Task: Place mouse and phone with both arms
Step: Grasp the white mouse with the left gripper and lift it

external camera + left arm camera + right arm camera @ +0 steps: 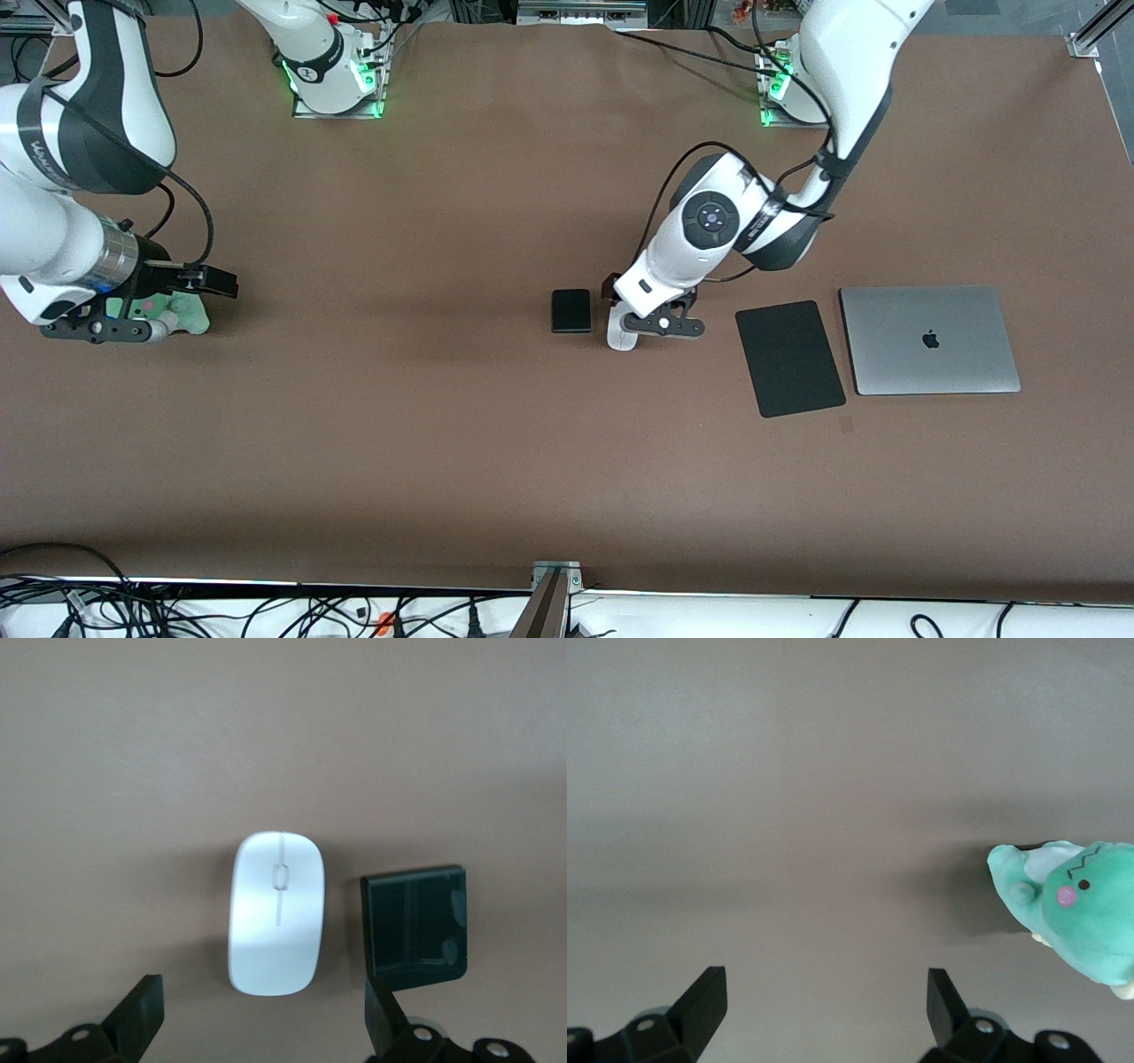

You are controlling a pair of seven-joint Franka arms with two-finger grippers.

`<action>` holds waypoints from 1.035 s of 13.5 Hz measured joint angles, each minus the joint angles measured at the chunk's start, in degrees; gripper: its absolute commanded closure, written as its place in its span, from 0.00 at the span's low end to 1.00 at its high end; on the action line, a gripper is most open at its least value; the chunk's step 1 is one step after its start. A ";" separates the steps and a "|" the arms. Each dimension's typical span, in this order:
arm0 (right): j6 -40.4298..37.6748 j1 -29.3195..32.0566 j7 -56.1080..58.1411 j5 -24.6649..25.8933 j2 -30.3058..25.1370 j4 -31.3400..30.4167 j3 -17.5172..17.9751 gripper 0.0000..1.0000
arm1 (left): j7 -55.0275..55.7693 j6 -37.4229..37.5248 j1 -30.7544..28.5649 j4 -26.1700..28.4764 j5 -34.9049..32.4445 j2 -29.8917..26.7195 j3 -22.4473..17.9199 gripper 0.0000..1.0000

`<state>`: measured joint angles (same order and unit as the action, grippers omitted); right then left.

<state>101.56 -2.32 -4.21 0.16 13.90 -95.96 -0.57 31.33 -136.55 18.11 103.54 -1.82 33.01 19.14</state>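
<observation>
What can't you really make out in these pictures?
- Mouse, front view: mostly hidden under the left end effector.
- Green plush toy, front view: partly covered by the right end effector; cut off by the picture edge in the right wrist view.
- Phone, left wrist view: one corner hidden by a finger.

The white oval mouse (276,914) lies flat on the table, grey line down its middle. Just beside it, toward the right arm's end, lies the black phone (571,310), apart.
</observation>
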 measured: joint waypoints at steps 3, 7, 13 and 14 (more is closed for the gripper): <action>1.63 -0.61 0.00 0.00 1.47 0.00 0.01 0.00 | -0.02 -0.83 1.83 0.00 -4.02 2.80 -0.27 0.00; 3.17 -1.22 -0.15 0.00 2.66 0.01 0.01 0.00 | -0.10 -0.89 2.30 0.00 -5.29 4.45 -0.57 0.00; 4.29 -2.40 -2.07 0.00 3.05 0.02 0.02 0.00 | -0.30 -3.94 4.21 0.01 -5.37 6.73 -3.34 0.00; 4.55 -2.45 -2.27 0.00 3.14 0.02 0.02 0.00 | -0.30 -4.02 4.32 0.01 -5.37 6.85 -3.41 0.08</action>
<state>106.11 -4.76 -6.48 0.16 17.04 -95.94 -0.55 31.03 -140.57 22.44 103.55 -7.20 39.86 15.72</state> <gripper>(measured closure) 0.000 0.000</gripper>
